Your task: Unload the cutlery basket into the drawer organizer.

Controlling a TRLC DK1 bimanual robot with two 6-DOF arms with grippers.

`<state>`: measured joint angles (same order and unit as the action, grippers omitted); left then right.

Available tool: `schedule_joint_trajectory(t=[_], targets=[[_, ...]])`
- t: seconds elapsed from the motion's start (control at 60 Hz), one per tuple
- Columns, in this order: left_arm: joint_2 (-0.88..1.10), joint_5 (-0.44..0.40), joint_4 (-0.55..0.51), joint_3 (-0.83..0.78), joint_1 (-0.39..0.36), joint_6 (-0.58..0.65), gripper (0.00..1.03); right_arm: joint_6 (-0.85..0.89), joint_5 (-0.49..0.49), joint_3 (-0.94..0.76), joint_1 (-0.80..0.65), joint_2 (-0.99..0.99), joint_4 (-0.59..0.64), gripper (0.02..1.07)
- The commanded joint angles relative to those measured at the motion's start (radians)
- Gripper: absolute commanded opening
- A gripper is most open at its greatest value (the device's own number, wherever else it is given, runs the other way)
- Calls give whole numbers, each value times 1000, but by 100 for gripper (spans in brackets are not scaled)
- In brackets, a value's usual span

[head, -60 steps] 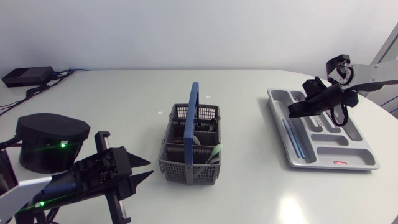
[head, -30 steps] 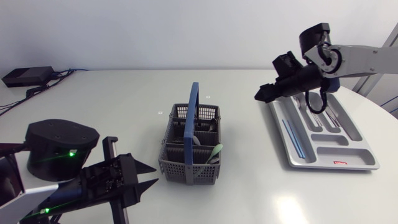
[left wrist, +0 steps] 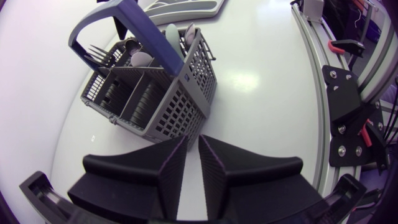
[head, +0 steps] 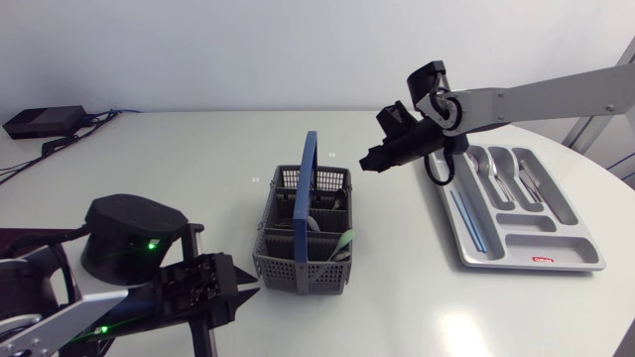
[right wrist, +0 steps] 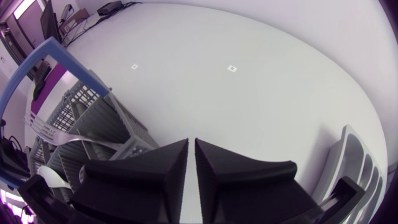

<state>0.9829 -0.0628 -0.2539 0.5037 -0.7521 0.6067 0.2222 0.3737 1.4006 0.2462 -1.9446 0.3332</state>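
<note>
The grey cutlery basket point(head: 298, 238) with a blue handle point(head: 307, 188) stands mid-table and holds a green-handled piece point(head: 342, 241) and other cutlery. In the left wrist view a fork point(left wrist: 99, 51) and a spoon point(left wrist: 140, 59) show inside the basket point(left wrist: 155, 93). The grey drawer organizer point(head: 476, 248) lies to the right with several pieces point(head: 501, 169) in its far slots. My right gripper point(head: 369, 161) hangs shut and empty between the basket and the organizer. My left gripper point(head: 243, 288) is shut and empty, near the basket's front left corner.
A black box with cables point(head: 40, 121) lies at the table's far left corner. My left arm's round black wrist part is left of the basket. In the right wrist view the basket point(right wrist: 68, 118) is beside the gripper point(right wrist: 191, 142) and the organizer's corner point(right wrist: 354, 155) on the other side.
My right arm swung left from over the organizer toward the basket, and its fingers came together. My left arm shifted right, closer to the basket's front corner.
</note>
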Motion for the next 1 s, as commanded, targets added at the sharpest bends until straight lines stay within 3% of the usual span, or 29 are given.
schedule_joint_trajectory(t=[0.0,0.233,0.417,0.733,0.983], targets=[[53,0,31,-16,17,24,14,-35,24,74,13,-53,7,12],[174,0,116,13,54,33,10,-46,93,164,42,-120,58,12],[224,0,183,25,108,36,10,0,159,138,42,-109,112,12],[283,-5,269,32,195,61,10,42,209,-23,33,22,122,12],[330,-80,321,62,323,82,11,40,208,-192,41,147,124,11]])
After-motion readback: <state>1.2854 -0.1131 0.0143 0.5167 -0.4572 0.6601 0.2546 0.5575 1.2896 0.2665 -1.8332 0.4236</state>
